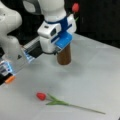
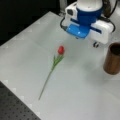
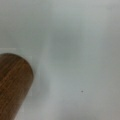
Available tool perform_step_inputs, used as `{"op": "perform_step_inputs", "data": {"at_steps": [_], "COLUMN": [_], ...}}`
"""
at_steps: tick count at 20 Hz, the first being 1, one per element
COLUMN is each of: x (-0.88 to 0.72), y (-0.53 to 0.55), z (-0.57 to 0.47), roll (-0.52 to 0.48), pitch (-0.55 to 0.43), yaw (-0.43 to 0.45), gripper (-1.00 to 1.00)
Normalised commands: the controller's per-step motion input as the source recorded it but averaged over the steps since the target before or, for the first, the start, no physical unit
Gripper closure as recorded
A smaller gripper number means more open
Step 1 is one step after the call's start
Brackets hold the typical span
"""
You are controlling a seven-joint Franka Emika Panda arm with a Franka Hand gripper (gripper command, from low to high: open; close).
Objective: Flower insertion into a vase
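Note:
The brown vase (image 1: 64,56) (image 2: 113,59) stands upright on the white table; in the wrist view its side (image 3: 13,80) fills the lower left. My gripper (image 1: 58,37) (image 2: 86,26) hangs just above and beside the vase, and its finger tips show in a front view. A red tulip with a green stem (image 1: 53,100) (image 2: 58,58) lies flat on the table, well apart from the gripper. Another red flower head (image 1: 75,7) shows behind the arm above the vase. The lower part of its stem is hidden, so I cannot tell whether it stands in the vase.
The arm's white base (image 1: 10,42) and an orange part (image 1: 10,79) sit at a front view's left. A dark perforated board (image 2: 12,107) borders the table at a front view's bottom left. Black backdrop lies behind the table's far edge.

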Motion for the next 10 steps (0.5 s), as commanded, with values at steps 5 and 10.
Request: {"op": "perform_step_inputs", "data": {"at_steps": [5,10], "x": [0.17,0.29], "y": [-0.19,-0.20], "z": [0.01,0.07], "roll": [-0.087,-0.112], "pitch": [-0.019,0.011], "yaw": [0.205,0.217], "gripper": [-1.00,-1.00]}}
